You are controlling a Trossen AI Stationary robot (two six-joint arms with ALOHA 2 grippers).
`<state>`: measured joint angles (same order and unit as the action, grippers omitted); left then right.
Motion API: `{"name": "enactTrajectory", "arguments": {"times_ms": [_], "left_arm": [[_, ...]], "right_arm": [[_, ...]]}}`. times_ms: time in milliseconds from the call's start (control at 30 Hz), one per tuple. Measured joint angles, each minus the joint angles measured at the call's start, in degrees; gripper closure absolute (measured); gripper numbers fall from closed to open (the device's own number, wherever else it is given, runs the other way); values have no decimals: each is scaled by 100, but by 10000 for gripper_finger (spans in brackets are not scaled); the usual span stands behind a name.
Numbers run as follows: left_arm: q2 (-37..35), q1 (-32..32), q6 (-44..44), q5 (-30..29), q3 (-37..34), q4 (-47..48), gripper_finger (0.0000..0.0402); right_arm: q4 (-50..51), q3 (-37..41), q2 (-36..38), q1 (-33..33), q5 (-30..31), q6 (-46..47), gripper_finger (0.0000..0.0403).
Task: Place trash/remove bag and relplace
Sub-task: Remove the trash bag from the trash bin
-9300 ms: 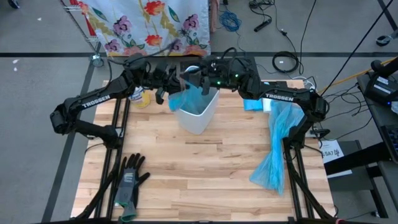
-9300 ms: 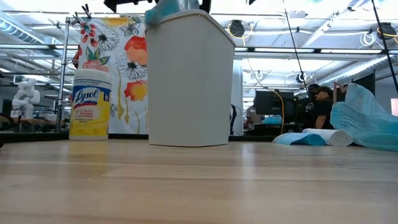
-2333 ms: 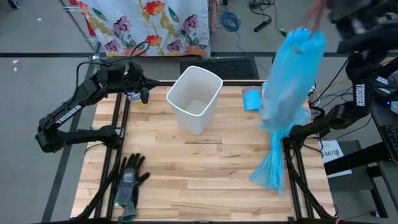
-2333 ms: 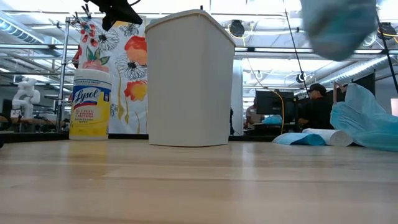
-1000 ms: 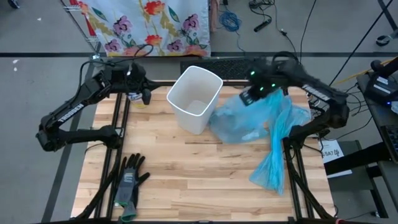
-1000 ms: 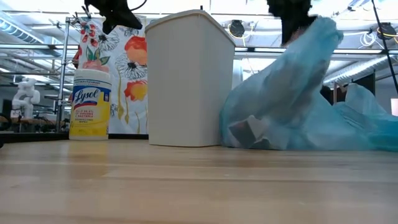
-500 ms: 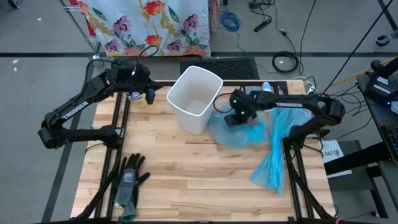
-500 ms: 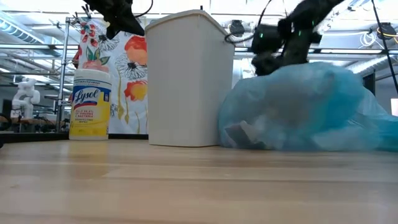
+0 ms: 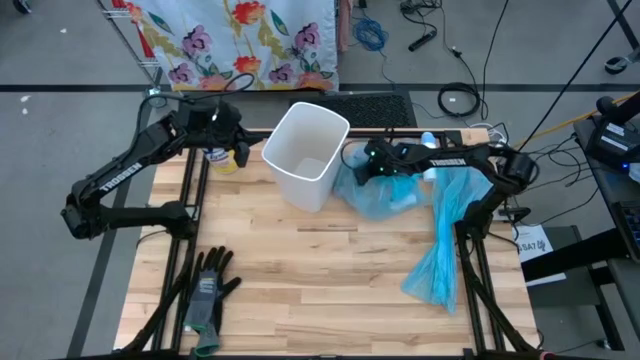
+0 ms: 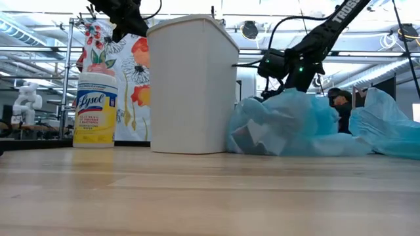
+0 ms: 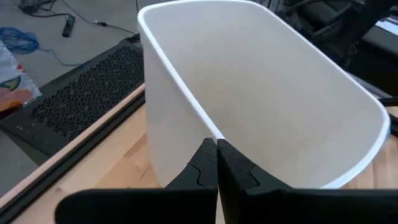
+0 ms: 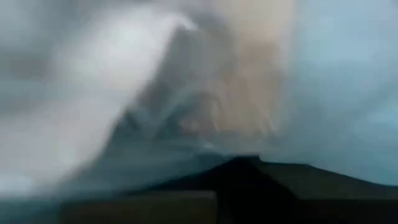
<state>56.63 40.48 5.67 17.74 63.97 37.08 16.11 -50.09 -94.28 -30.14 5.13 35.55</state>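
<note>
We see the filled blue bag [image 9: 385, 195] slumped on the desk [image 9: 330, 280] beside the upright white bin [image 9: 303, 155], right tool [image 9: 372, 165] over it, grip indiscernible, while the left tool [image 11: 216, 163] is clenched empty.

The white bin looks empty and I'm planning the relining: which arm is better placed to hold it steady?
Left. Its gripper, fingers shut, hangs beside the white bin; the right gripper is busy at the blue bag.

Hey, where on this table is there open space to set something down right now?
Bare wood runs across the near half of the table, between the gloves and the hanging blue bag. The far edge is crowded: white bin, filled blue bag under the right gripper, wipes canister, left gripper.
</note>
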Motion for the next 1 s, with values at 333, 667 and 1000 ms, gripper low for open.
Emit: {"name": "enactTrajectory", "arguments": {"times_ms": [333,667,1000], "left_arm": [[-18,1,0,0,-1,1,402],[-18,1,-4,0,1,-4,402],[-18,1,-2,2,1,-4,401]], "right_arm": [[-283,-2,515,-294,-1380,-306,357],[-56,-9,1554,-588,-2547,165,220],[1419,-10,2792,-968,-2635,145,207]]}}
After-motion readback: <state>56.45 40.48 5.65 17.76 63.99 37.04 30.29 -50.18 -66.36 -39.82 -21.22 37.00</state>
